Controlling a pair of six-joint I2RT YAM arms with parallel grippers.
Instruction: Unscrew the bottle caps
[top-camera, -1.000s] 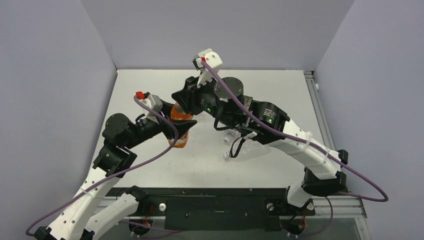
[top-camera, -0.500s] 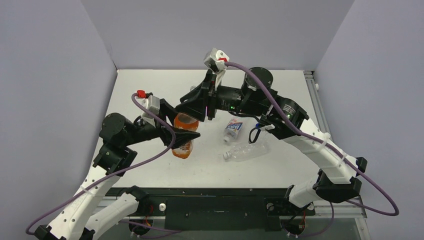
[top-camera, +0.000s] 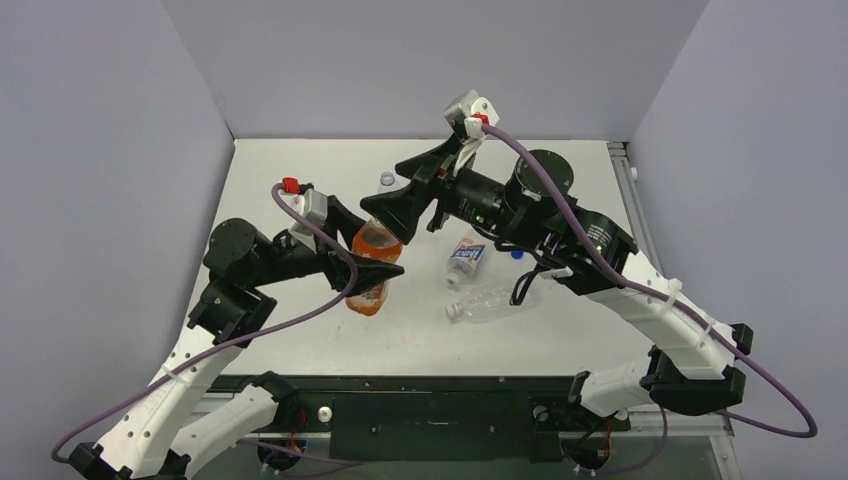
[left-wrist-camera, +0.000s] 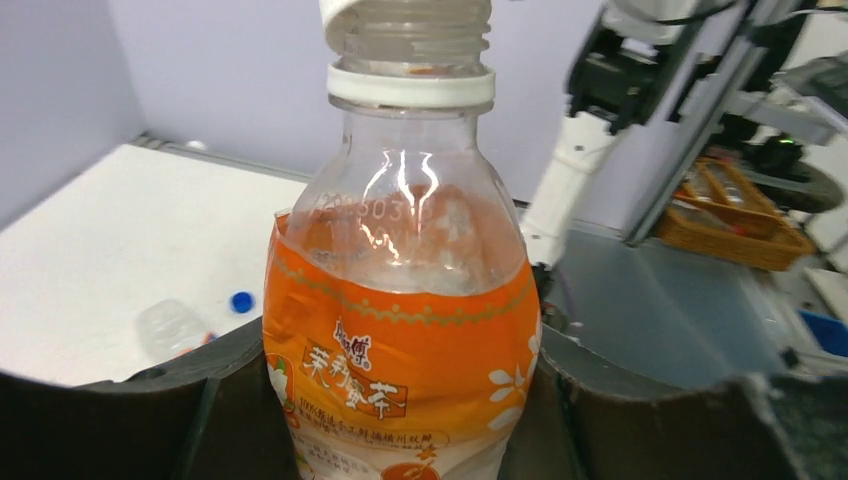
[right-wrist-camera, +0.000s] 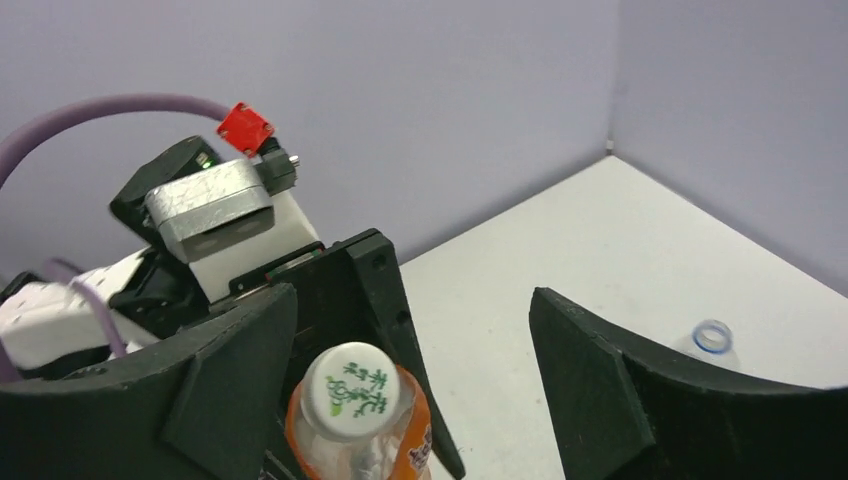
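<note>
Orange bottle (left-wrist-camera: 400, 340) sits clamped upright in the left gripper (left-wrist-camera: 400, 420) jaws; the right gripper (right-wrist-camera: 415, 370) jaws just sprang wide, empty, above its white cap (right-wrist-camera: 352, 391), which is still on the neck, so probably a regrasp for another turn.

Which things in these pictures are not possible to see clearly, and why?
- Left wrist view: the cap of the orange bottle is cut off by the top edge.
- Right wrist view: the far bottle shows only its mouth; the right gripper hides the rest.
- Top view: the right gripper's fingers hide it.
</note>
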